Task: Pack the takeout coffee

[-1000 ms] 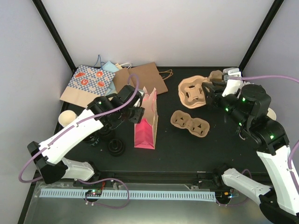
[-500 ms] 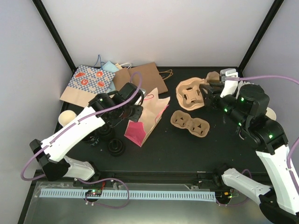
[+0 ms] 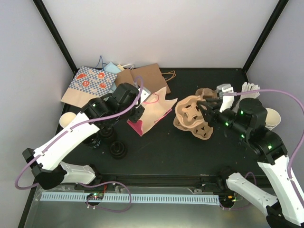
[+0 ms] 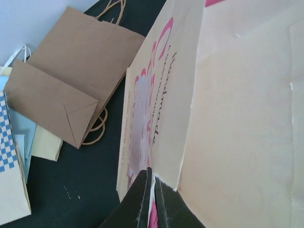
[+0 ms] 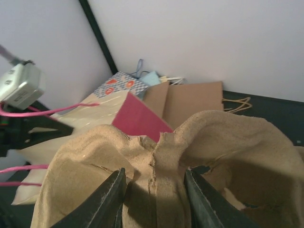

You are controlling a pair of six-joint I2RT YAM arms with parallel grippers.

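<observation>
The whole table (image 3: 166, 152) is seen from above. Past the left gripper (image 4: 152, 183) the pink paper bag (image 4: 228, 95) is viewed closely; it is shared by the right wrist view, beyond the pulp carrier (image 5: 228, 142).

White arms (image 3: 71, 136), black joints (image 3: 119, 96), purple cables (image 3: 266, 90).

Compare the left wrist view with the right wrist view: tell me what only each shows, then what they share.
Left wrist only: the "Handmade" lettering on the side of the pink bag.
Right wrist only: the right tool clamped on a pulp cup carrier.
Both: the left tool on the edge of the pink bag, the flat brown bags and the blue checked bag.
</observation>
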